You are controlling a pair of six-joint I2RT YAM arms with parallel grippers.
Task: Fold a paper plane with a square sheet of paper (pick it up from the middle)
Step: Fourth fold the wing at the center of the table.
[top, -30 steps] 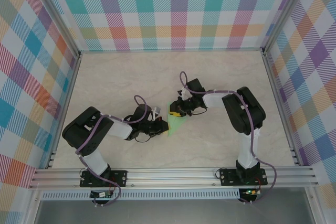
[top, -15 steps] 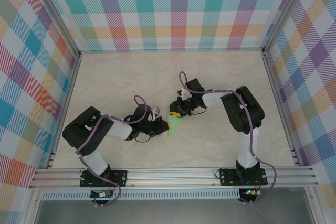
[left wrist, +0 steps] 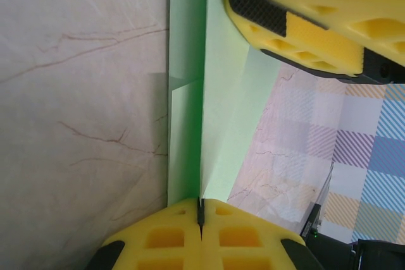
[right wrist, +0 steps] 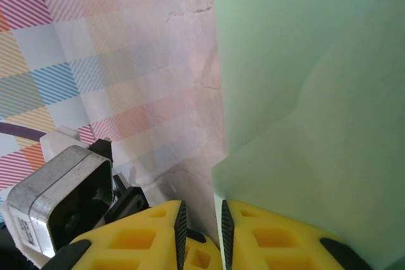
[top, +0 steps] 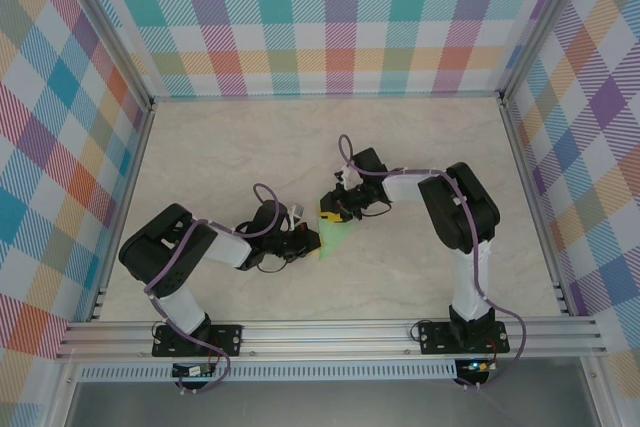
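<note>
Near the middle of the bench (top: 250, 147), between the two arms, lies the paper plane (top: 330, 234), a small light green pointed shape. The left tool (top: 306, 241) meets it from the left and the right tool (top: 333, 210) from the far side.

In the left wrist view the left tool's yellow pads are pressed flat together, and a crease of the green paper runs straight into their seam, so this tool is clamped on the plane. Several layered flaps with sharp straight folds show there, one of them standing up off the bench.

In the right wrist view the right tool's jaws stand a narrow slit apart. The paper's edge comes down right beside that slit, and whether any of it sits inside cannot be told.

Judged from this, most of the folding is done: the sheet is no square any more but a narrow, creased dart. What seems left is to set the wings evenly, press the last crease, and let go so that the finished plane rests on the bench.
</note>
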